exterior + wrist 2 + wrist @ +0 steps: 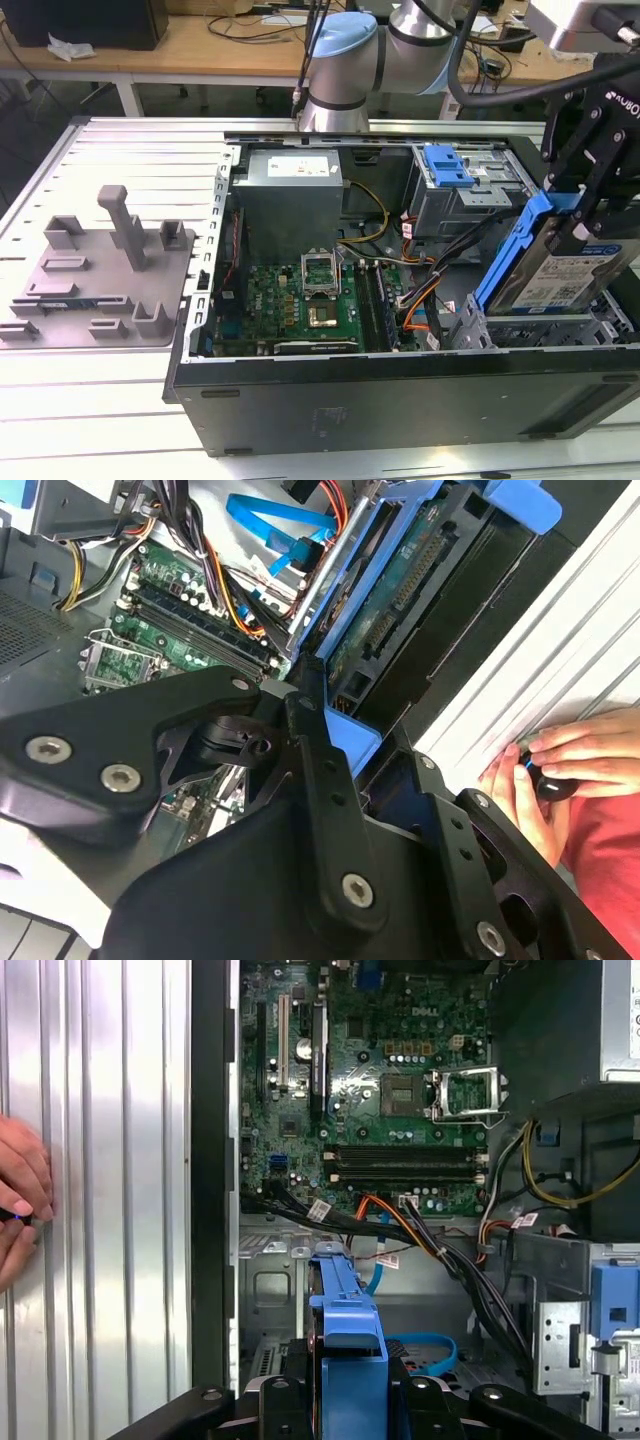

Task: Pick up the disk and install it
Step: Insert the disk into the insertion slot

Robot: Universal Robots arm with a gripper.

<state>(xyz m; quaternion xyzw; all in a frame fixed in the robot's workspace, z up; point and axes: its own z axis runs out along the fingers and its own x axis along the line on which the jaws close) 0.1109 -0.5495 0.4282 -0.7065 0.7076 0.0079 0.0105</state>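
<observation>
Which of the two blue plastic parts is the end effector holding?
The blue carrier framing the disk, tilted in the end effector at the exterior view's right; the blue latch sits apart on the grey cage.

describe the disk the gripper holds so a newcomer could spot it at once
Find the open computer case. At its end on the exterior view's right, the black gripper holds the disk tilted over the case. It is a flat silver slab in a bright blue frame, unlike the blue latch on its grey cage.
</observation>
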